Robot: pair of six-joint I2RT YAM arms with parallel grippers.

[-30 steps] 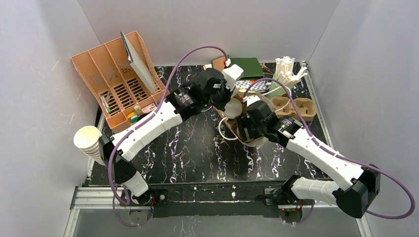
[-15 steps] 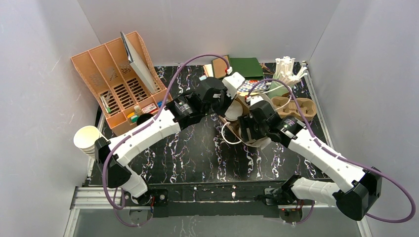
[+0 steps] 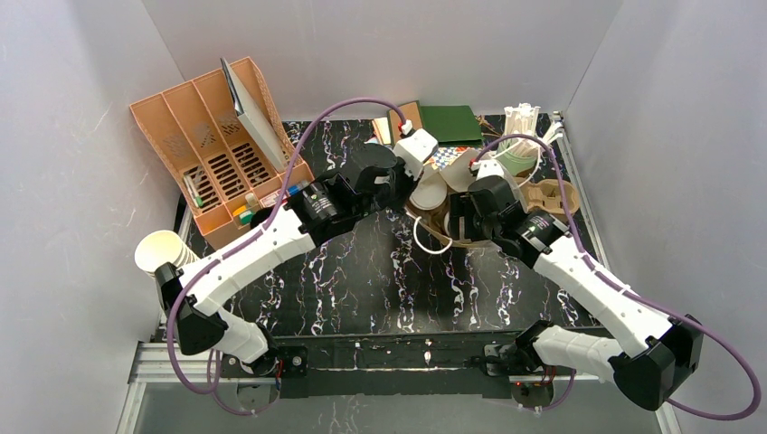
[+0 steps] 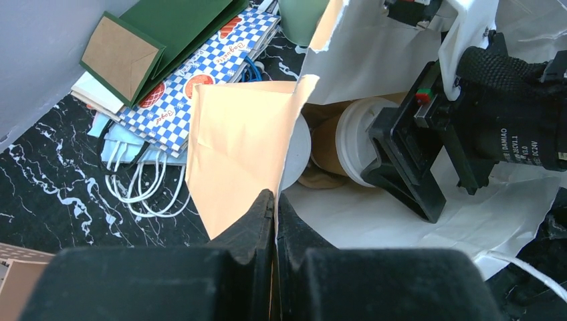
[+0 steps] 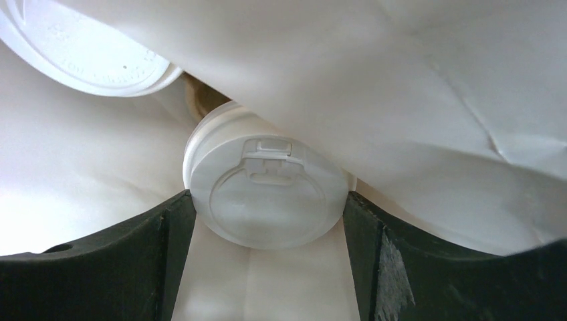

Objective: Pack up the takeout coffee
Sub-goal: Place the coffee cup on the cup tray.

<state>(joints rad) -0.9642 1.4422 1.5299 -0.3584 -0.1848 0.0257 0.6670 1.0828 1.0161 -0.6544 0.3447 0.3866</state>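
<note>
Marble table (image 3: 362, 271): left gripper (image 4: 275, 200) pinches bag flap (image 4: 234, 134); right gripper (image 5: 269, 208) clasps half-hidden lidded cup (image 5: 267, 190).

Left arm (image 3: 262, 249) and right arm (image 3: 588, 280) are both wearing white link shells with black joint housings. Purple cable (image 3: 362, 102) is looping off each one. Wrist motor (image 4: 515, 127) is showing white DAMIAO lettering under a textured black sleeve. Jaws are showing matte black.

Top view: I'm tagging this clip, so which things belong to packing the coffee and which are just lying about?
Job in hand: paper bag, rim pinched by the left pincer; lidded cup in the right pincer; second lidded cup in the bag.
Lying about: orange organiser; cream cup stack; green folded paper; checkered paper; cardboard cup carrier.
</note>
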